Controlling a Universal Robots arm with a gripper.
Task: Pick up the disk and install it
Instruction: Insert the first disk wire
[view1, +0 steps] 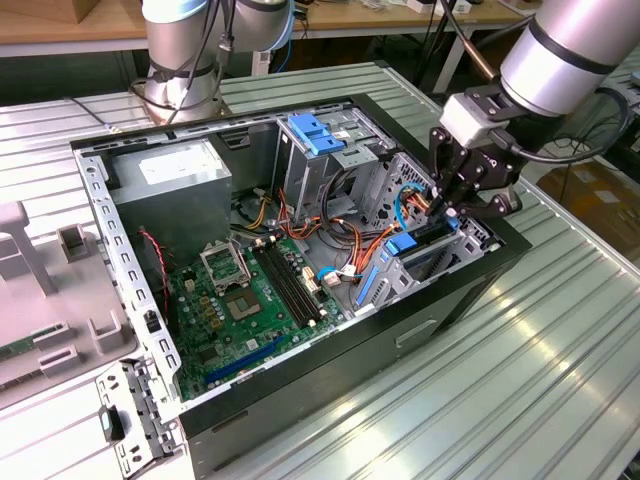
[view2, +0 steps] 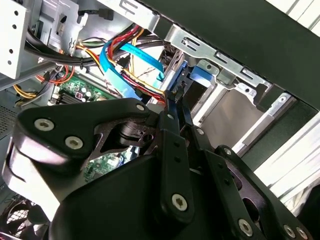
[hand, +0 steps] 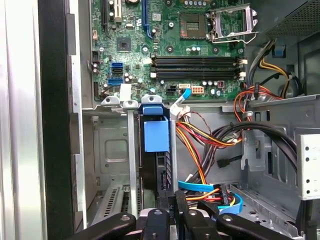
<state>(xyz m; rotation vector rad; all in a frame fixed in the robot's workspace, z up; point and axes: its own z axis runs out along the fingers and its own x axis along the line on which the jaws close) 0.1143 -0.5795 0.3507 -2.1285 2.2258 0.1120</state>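
The fingers (view2: 175, 97) are pinched close together on the top edge of the disk (hand: 161, 170), which stands on its edge in a slot of the metal drive bay (hand: 112, 150) near the front of the computer case (view1: 330, 385). Most of the disk is hidden down in the slot, and its label cannot be made out. The case lies open on a ribbed metal worktop (view1: 520, 360). Inside it sit a green motherboard (view1: 250, 305), a grey power box (view1: 170, 190) and bundles of orange, red and blue cables (hand: 210, 137). A wooden bench (view1: 60, 25) stands behind.
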